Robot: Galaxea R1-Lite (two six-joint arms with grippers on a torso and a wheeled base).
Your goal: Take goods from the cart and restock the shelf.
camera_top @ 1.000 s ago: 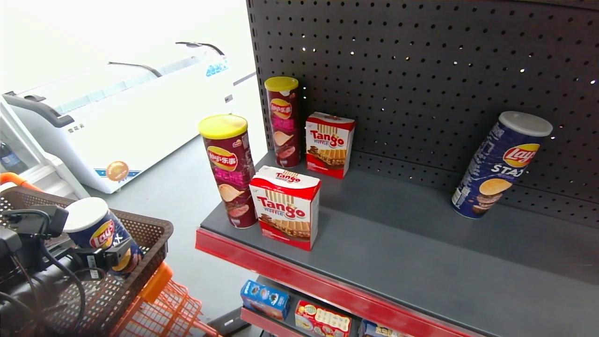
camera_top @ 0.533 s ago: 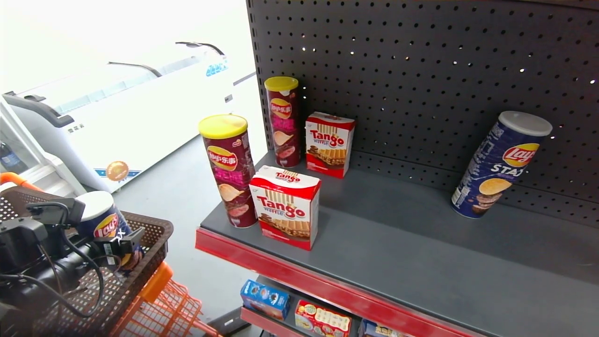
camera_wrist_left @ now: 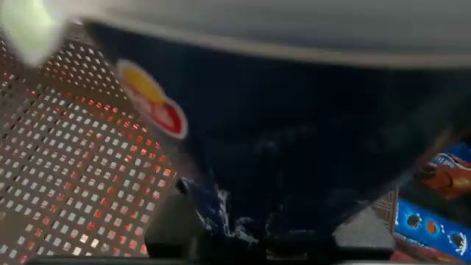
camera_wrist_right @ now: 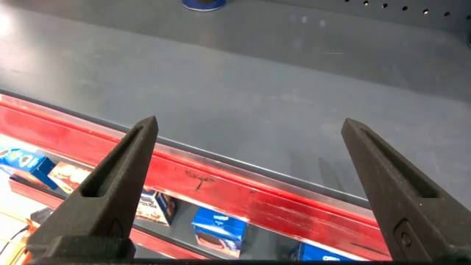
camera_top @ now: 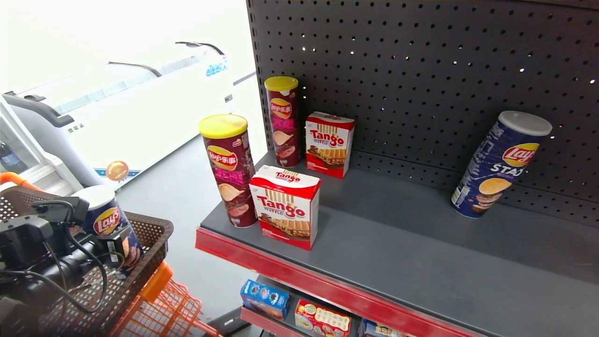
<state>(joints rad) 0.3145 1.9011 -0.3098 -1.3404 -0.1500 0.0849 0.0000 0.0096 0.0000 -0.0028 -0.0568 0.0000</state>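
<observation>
- Right of the front wafer box (camera_top: 285, 208), a broad stretch of grey shelf (camera_top: 398, 252) is lying open as far as the leaning blue can (camera_top: 500, 164).
- Just left of it, a maroon can (camera_top: 228, 168) is blocking the shelf corner.
- Behind it, another maroon can (camera_top: 282, 120) and a rear wafer box (camera_top: 329, 144) are standing against the pegboard (camera_top: 421, 70).
- Well left and lower, the basket wall (camera_top: 152, 250) is rising beside the cart can (camera_top: 105, 220).

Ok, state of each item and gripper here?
cart blue can: lid on, gripped
left gripper: shut on the cart blue can
right gripper: open
shelf blue can: leaning, lid on
front maroon can: upright, lid on
back maroon can: upright, lid on
front wafer box: upright, closed
back wafer box: upright, closed
</observation>
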